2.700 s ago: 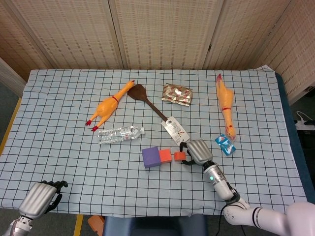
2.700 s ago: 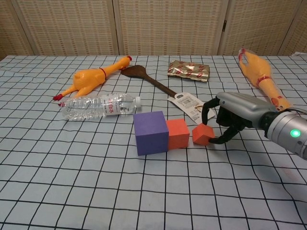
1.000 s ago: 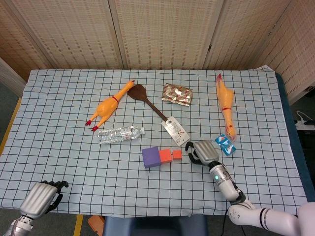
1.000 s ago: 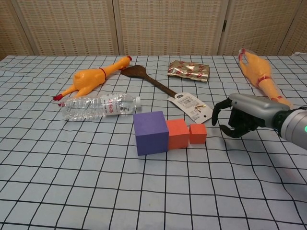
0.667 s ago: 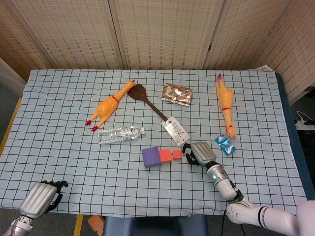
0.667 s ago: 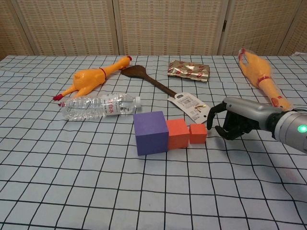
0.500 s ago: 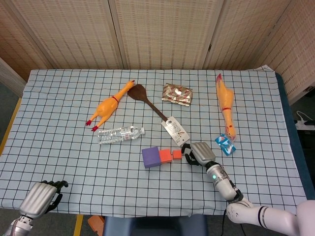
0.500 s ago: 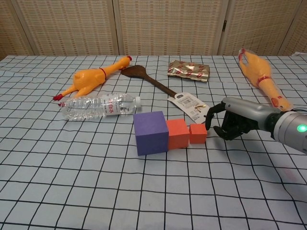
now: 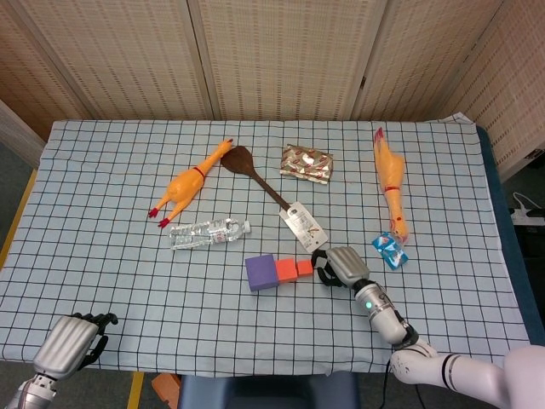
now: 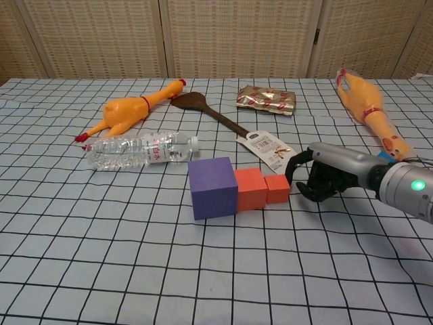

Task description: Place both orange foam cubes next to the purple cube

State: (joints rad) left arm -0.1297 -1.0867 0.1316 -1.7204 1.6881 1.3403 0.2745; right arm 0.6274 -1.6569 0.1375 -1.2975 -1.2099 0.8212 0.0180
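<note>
The purple cube (image 10: 213, 187) sits mid-table with the larger orange cube (image 10: 250, 188) flush against its right side. The small orange cube (image 10: 277, 188) stands against that one's right side, so the three form a row. My right hand (image 10: 323, 177) lies on the cloth just right of the small cube, fingers half curled and apart, holding nothing; one fingertip (image 10: 290, 177) is at the cube's right face. The head view shows the same row, purple cube (image 9: 261, 272), orange cubes (image 9: 285, 270) (image 9: 304, 267), and right hand (image 9: 340, 264). My left hand (image 9: 71, 345) rests curled at the near left table edge.
A plastic bottle (image 10: 141, 149) and a rubber chicken (image 10: 127, 112) lie left of the cubes. A wooden spatula with a tag (image 10: 233, 125) and a foil packet (image 10: 266, 99) lie behind them. Another rubber chicken (image 10: 366, 108) and a blue packet (image 9: 388, 250) are at the right.
My right hand let go of the small orange cube, drew back right, then slid left again, nudging the cube against the larger orange one. The left hand stayed still.
</note>
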